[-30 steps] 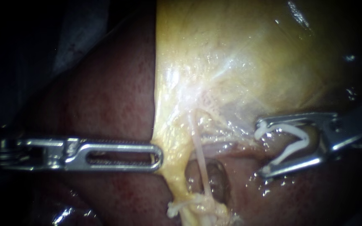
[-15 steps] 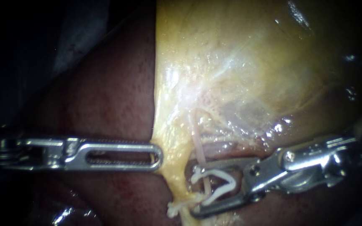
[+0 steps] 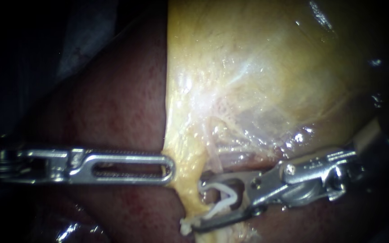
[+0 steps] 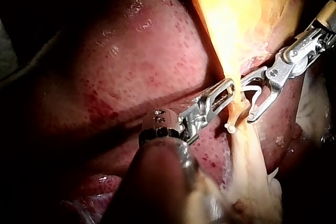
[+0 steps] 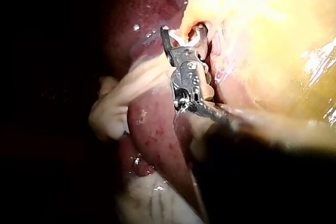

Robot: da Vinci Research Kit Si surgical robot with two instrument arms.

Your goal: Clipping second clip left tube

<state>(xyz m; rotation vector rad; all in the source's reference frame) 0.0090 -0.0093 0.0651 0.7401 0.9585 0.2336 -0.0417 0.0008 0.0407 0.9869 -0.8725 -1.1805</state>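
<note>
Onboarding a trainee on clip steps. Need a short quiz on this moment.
1. True or false: the right tool carries a white clip.
2. What does the left tool grip? A gauze; B gallbladder edge; C the clip.
3. Fill in: the dark red tissue beneath both tools is the ___.
Key: 1 true; 2 B; 3 liver.

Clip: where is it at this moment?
In the endoscope view the clip sits low, just right of centre, held in the right instrument at the tube, below the gallbladder.
</note>
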